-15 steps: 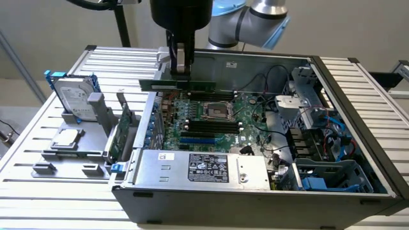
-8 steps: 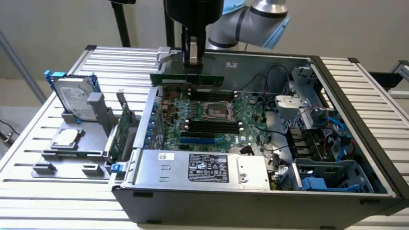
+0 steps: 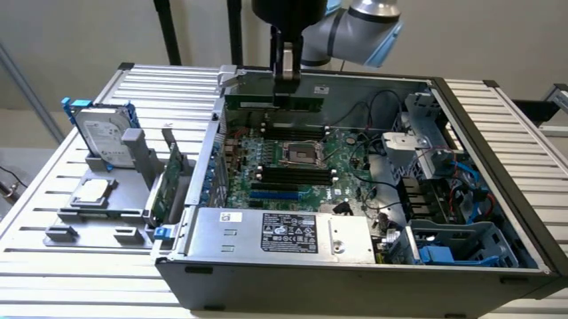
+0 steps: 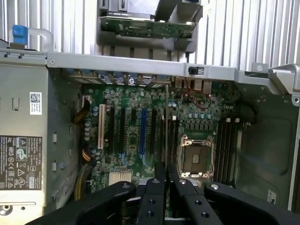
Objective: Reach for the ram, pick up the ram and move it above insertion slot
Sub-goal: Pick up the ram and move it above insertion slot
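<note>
The gripper [image 3: 286, 85] has its jaws clamped on the ram [image 3: 277, 103] — a thin green stick held edge-down, level, above the far end of the motherboard [image 3: 293, 163] inside the open computer case [image 3: 355, 279]. In the wrist view the black fingers [image 4: 154, 185] pinch together over the CPU socket [image 4: 197, 157] and the memory slots [image 4: 227, 140] beside it. On the exterior view's left, a hard drive [image 3: 102, 133] stands in a grey fixture [image 3: 98, 206] — well apart.

— What sort of place is this?

— A robotics lab or test workshop. An open computer case [image 3: 355, 199] lies on a slotted aluminium bench [image 3: 80, 226], its motherboard [image 3: 293, 166] bare.

— Anything else?

— At nine o'clock of the case, a grey fixture [image 3: 98, 199] holds a hard drive [image 3: 102, 136] upright, and at twelve o'clock a robot arm [image 3: 355, 26] hangs over it.
</note>
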